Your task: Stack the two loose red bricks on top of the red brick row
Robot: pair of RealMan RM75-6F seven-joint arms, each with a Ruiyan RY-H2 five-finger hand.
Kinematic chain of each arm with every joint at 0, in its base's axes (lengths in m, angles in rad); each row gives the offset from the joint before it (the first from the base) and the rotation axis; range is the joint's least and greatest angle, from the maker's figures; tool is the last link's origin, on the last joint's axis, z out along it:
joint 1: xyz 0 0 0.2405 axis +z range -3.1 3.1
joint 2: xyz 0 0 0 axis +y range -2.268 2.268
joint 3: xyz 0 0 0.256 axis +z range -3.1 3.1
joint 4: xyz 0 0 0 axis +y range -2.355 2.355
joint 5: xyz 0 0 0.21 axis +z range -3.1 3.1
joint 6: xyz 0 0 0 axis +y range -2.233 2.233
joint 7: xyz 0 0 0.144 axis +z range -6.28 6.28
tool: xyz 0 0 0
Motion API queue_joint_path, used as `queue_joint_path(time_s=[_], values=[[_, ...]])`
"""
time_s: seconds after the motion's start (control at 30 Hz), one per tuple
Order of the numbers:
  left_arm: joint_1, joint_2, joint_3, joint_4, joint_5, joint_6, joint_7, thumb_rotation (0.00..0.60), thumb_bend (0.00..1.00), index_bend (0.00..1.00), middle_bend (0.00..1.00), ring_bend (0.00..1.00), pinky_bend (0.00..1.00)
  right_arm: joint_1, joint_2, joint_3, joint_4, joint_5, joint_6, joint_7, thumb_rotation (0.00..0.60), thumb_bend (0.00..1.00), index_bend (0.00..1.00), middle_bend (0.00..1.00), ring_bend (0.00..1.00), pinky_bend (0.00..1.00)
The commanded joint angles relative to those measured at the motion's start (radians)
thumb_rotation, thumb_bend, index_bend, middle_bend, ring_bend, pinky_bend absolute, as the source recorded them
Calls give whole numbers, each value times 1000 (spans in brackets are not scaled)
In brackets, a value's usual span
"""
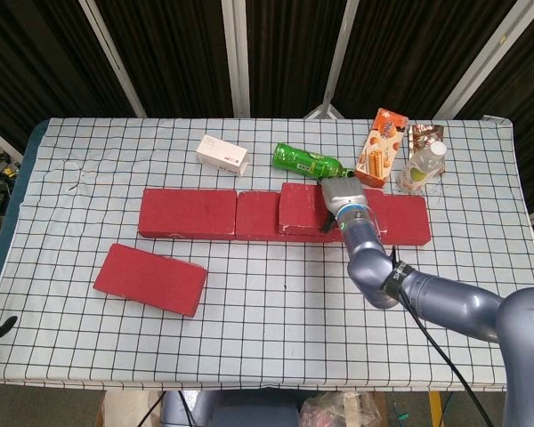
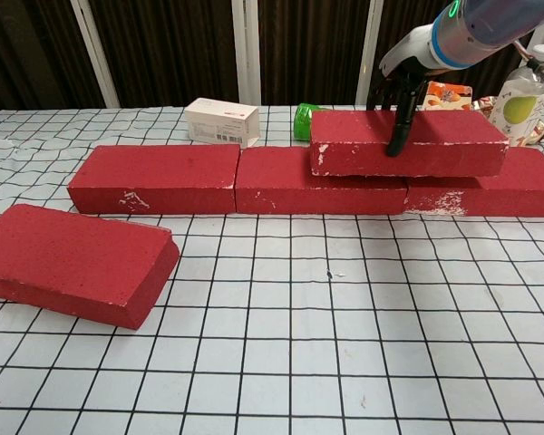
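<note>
Red foam or clay, we cannot say which, makes up the brick row (image 2: 281, 177) lying across the grid-patterned bench (image 2: 344, 344). On top of that row, over the joint between its middle and right bricks, sits the stacked brick (image 2: 453, 145), and our right hand (image 2: 401, 86) grips it, one of the fingers (image 2: 400, 127) hooking down its front face. The second loose brick (image 2: 72, 263) lies apart at the near left, flat on the bench. We can see only the fingertips of our left hand, at the left edge of the head view. Behind the row we see a white box (image 2: 222, 120), a green bottle (image 1: 307, 162) on its side, an orange snack carton (image 1: 381, 147) and a clear bottle (image 2: 517, 95). Their labels are too small for us to read.
</note>
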Motion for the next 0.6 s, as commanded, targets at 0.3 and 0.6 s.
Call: queue_joint_path(time_s=[0.3,0.6], values=[[-4,-1,-2,0,-7,-7,7,600,0,33,0,0,93,16,-42,-18,41,-30,-10,44,600,154,195,217,220,0],[-5,-3,-3,0,-9,-5,11,600,0,33,0,0,93,14,-35,-33,54,-56,-28,72,600,154,195,216,214,0]])
